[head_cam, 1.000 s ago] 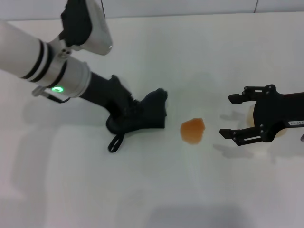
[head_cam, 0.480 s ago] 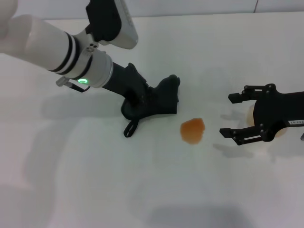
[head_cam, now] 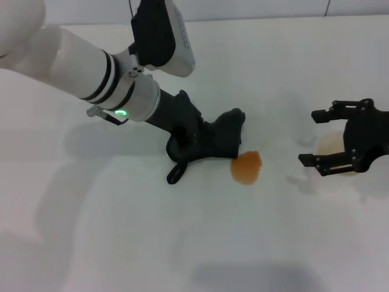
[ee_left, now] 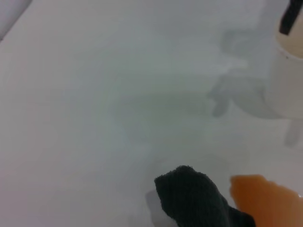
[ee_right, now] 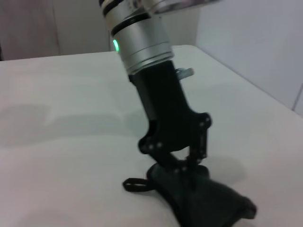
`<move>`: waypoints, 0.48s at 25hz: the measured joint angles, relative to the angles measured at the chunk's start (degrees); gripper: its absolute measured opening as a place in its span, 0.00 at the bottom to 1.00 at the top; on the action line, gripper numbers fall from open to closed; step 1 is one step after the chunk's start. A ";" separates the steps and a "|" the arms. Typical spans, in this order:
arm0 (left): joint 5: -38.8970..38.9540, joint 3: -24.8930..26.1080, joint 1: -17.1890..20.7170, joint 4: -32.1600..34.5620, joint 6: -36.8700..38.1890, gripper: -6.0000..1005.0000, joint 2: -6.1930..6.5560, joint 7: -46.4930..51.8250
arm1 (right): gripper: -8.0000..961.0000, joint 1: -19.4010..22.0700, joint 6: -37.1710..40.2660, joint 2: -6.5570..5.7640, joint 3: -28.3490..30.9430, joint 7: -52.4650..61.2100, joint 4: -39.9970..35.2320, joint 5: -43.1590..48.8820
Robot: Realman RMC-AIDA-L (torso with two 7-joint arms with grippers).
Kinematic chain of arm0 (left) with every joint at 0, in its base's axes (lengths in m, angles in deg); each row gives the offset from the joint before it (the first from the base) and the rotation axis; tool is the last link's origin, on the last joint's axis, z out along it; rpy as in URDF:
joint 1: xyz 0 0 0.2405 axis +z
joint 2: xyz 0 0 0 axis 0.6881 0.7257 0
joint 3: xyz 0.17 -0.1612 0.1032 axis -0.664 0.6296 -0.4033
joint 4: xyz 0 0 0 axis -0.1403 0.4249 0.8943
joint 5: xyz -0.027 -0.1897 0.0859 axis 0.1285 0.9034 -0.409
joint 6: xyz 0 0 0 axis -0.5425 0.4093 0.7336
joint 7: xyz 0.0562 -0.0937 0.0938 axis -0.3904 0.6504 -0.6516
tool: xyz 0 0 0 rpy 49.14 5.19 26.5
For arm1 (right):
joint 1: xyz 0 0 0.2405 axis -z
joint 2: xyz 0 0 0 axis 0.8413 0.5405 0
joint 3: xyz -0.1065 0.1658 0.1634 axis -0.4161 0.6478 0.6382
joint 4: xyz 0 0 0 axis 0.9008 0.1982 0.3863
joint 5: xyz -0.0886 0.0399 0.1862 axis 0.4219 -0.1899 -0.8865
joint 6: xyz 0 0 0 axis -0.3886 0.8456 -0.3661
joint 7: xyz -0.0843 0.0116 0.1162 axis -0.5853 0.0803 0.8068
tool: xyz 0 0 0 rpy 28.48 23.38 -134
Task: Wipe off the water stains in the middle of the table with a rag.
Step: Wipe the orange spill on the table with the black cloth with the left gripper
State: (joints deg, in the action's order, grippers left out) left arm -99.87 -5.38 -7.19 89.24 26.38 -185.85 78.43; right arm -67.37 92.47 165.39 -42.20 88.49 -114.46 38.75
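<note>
On the white table [head_cam: 121,231], my left gripper [head_cam: 187,143] is shut on the dark rag [head_cam: 219,143] and presses it onto the surface. The rag's right edge touches the orange-brown water stain [head_cam: 246,167]. Its loop tab [head_cam: 175,174] trails behind on the left. The left wrist view has the rag's tip [ee_left: 191,198] right beside the stain [ee_left: 267,201]. From the right wrist view, the left gripper [ee_right: 182,163] stands tilted over the rag [ee_right: 206,201]. My right gripper [head_cam: 310,137] hangs open to the right of the stain, holding nothing.
A white cup [head_cam: 331,146] stands on the table just behind my right gripper, and it also shows as the cup [ee_left: 289,80] in the left wrist view. The table's far edge meets a wall [head_cam: 261,7] at the back.
My left arm has dragged the rag rightward until its edge reached the stain. The right gripper has drawn back to the right, away from the stain.
</note>
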 joint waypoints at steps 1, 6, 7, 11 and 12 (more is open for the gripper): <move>0.14 -0.43 0.05 -0.04 -0.08 0.08 0.00 0.00 | 0.89 0.02 0.19 0.00 0.24 0.00 0.00 0.01; 0.43 -1.17 0.02 -0.44 -0.13 0.08 -0.07 0.00 | 0.89 0.16 1.23 0.00 1.72 -0.09 -0.14 0.02; 1.01 -1.98 -0.03 -0.46 -0.14 0.08 -0.10 0.00 | 0.89 0.17 1.28 0.00 1.77 -0.09 -0.20 0.02; 2.81 -4.60 -0.18 -0.46 -0.75 0.08 -0.10 0.00 | 0.89 0.17 1.45 0.00 1.79 -0.02 -1.03 0.02; 3.02 -5.00 -0.20 -0.46 -0.98 0.08 -0.10 0.00 | 0.89 0.17 1.45 0.00 1.75 0.00 -1.19 0.02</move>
State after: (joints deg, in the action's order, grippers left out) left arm -96.86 -10.38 -7.40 88.77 25.40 -185.95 78.43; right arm -67.21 93.92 165.39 -40.45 88.49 -115.64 38.77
